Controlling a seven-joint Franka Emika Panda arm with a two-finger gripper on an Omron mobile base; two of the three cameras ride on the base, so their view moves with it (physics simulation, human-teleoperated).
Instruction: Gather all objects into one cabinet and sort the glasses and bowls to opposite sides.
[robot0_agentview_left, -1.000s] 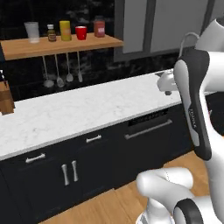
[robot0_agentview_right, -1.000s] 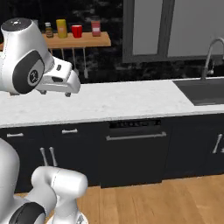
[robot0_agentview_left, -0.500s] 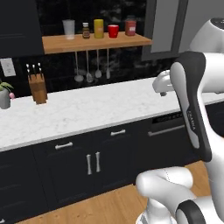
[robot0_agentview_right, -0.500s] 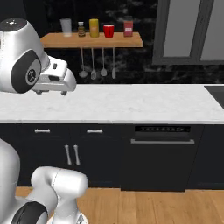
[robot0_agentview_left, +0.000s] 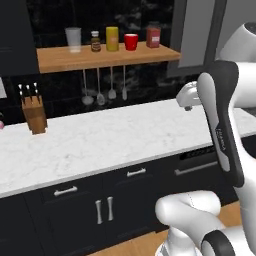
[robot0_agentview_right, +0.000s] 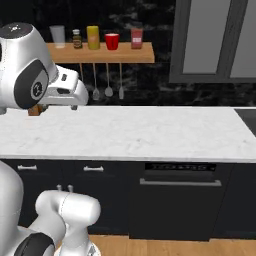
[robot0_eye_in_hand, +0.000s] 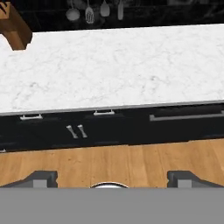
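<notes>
hand view: we find the gripper (robot0_eye_in_hand: 111, 178) jaws spread wide and empty (above a white marble counter (robot0_eye_in_hand: 131, 65)); a knife block sits on the counter.

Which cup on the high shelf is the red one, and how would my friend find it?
Look up at the wooden shelf on the dark wall above the white counter, where five things stand in a row. The red mug is fourth from the left, between the yellow canister and a reddish jar. It is the short, bright red one with a white inside.
</notes>
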